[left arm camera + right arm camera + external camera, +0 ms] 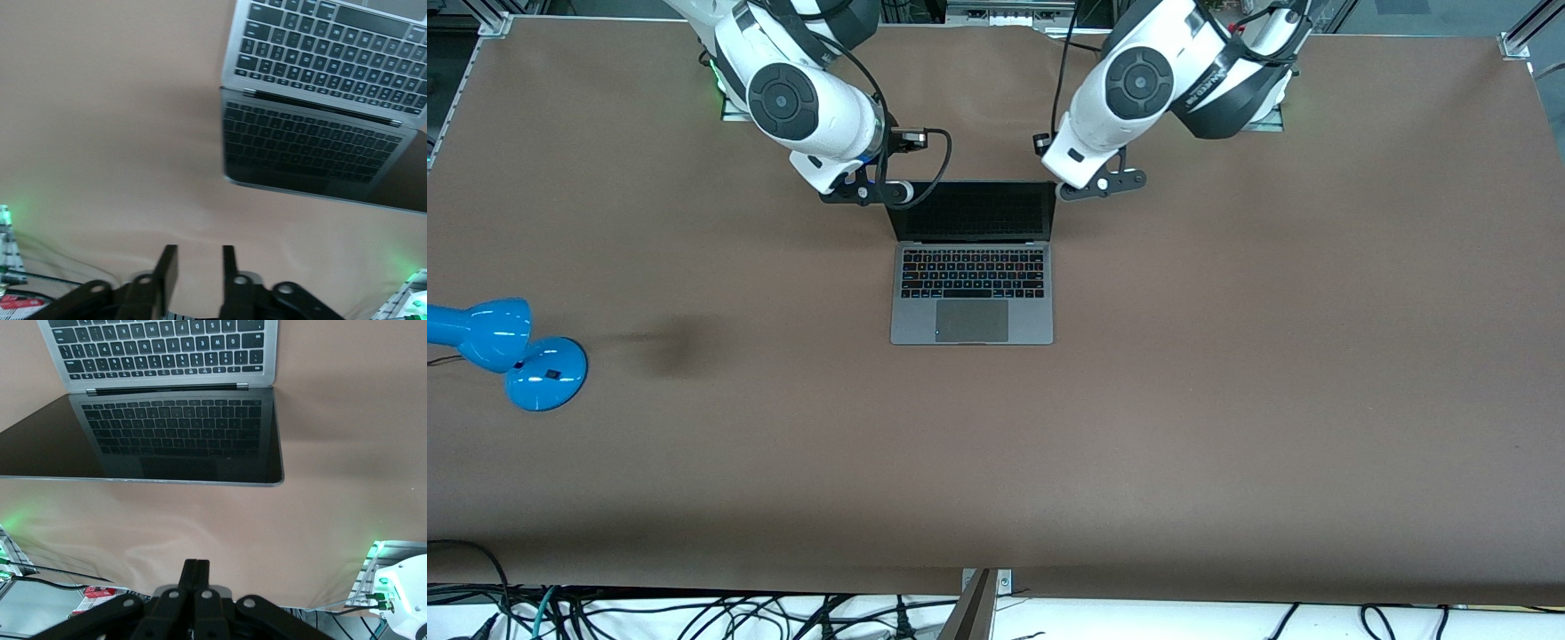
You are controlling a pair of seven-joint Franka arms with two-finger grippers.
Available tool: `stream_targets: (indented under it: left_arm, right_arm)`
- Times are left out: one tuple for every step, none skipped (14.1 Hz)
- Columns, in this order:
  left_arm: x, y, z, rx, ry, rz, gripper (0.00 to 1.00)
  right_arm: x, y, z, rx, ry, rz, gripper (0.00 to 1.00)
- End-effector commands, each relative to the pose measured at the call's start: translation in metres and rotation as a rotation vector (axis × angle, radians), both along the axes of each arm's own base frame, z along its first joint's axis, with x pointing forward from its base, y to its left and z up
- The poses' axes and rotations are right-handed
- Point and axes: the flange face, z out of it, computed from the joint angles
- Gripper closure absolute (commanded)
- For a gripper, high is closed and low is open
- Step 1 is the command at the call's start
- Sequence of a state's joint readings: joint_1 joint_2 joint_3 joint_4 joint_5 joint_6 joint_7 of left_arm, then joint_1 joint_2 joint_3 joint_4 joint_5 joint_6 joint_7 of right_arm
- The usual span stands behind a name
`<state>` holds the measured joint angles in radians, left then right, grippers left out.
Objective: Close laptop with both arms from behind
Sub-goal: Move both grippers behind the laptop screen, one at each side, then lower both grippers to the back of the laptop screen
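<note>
The grey laptop (971, 302) stands open in the middle of the table, its dark screen (971, 212) upright and facing the front camera. My right gripper (876, 192) hangs over the table beside the screen's top corner toward the right arm's end. In the right wrist view its fingers (197, 565) are pressed together with nothing in them, and the laptop (167, 440) reflects its keyboard. My left gripper (1096, 187) hangs beside the other top corner. In the left wrist view the left gripper (197, 250) shows a gap with nothing in it, a little way from the laptop (320, 143).
A blue desk lamp (511, 347) sits at the right arm's end of the brown table (1227, 400), with a dark shadow patch (680, 342) beside it. Cables (694, 613) run below the table's front edge.
</note>
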<state>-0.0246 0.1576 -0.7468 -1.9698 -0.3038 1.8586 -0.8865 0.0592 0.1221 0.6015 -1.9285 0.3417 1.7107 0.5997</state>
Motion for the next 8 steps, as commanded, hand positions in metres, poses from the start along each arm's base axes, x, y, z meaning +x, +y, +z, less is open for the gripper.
stream_targets:
  left_arm:
    - [0.005, -0.016, -0.007, -0.064, 0.026, 0.042, 1.00]
    - [0.008, -0.018, -0.011, -0.077, 0.032, 0.049, 1.00]
    - [0.011, -0.021, -0.009, -0.089, 0.038, 0.055, 1.00]
    - [0.013, -0.022, -0.013, -0.094, 0.052, 0.056, 1.00]
    - [0.014, -0.023, -0.014, -0.100, 0.056, 0.059, 1.00]
    - [0.017, -0.023, -0.016, -0.103, 0.065, 0.061, 1.00]
    - [0.019, -0.025, -0.021, -0.106, 0.074, 0.062, 1.00]
    - [0.021, -0.026, -0.024, -0.112, 0.073, 0.074, 1.00]
  right_arm:
    - [-0.014, 0.001, -0.018, -0.021, 0.041, -0.016, 1.00]
    - [-0.016, -0.001, -0.027, -0.026, 0.058, -0.011, 1.00]
    - [-0.017, -0.002, -0.036, -0.032, 0.075, -0.009, 1.00]
    - [-0.020, -0.003, -0.042, -0.035, 0.081, -0.006, 1.00]
    - [-0.021, -0.004, -0.047, -0.037, 0.083, -0.007, 1.00]
    - [-0.020, -0.004, -0.049, -0.035, 0.077, -0.010, 1.00]
    - [-0.019, -0.004, -0.050, -0.032, 0.073, -0.013, 1.00]
    - [-0.018, -0.003, -0.052, -0.030, 0.072, -0.016, 1.00]
